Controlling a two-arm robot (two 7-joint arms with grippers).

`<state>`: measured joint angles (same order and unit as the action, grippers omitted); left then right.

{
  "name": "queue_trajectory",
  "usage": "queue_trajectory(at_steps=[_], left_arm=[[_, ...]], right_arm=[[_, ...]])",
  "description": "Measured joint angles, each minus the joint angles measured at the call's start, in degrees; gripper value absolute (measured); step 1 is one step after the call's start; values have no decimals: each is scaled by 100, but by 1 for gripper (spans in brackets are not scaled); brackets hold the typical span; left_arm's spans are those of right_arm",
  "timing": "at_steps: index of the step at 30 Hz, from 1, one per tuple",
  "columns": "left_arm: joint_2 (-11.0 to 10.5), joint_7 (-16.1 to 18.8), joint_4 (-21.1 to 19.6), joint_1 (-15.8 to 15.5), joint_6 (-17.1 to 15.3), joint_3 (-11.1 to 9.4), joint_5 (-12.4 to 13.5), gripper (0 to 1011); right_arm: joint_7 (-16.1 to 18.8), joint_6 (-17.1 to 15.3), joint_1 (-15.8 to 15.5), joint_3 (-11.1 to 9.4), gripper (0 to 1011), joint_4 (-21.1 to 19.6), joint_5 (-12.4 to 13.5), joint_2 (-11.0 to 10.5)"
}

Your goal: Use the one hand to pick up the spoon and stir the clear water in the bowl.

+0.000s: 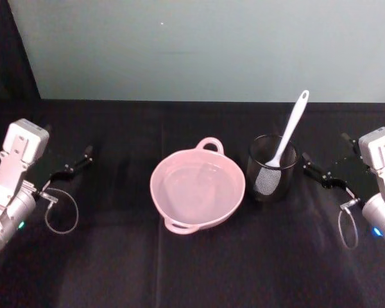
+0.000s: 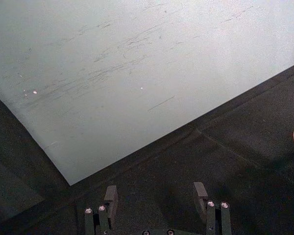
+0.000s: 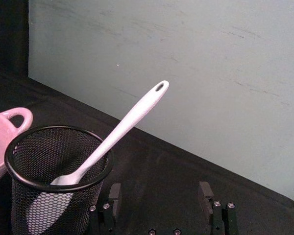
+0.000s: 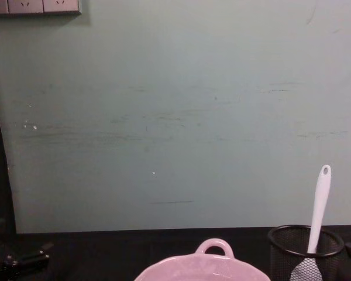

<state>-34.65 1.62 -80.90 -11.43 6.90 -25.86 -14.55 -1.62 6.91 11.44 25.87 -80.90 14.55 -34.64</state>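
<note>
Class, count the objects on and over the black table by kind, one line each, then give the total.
Pale pink glossy ceramic bowl: 1
Black wire-mesh cup: 1
Long white plastic spoon, standing in the cup: 1
Black robot tools, both open: 2 (left tool, right tool)
Total: 5

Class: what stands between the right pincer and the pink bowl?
In the head view, the black mesh cup holding the white spoon stands between the open right pincer and the bowl.
</note>
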Motion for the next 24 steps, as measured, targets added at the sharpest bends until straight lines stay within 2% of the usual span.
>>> queue_trajectory(at_steps=[24], left_arm=[[0, 0, 0, 0, 0, 0, 0, 1011]], right_arm=[[0, 0, 0, 0, 1003, 0, 0, 0]])
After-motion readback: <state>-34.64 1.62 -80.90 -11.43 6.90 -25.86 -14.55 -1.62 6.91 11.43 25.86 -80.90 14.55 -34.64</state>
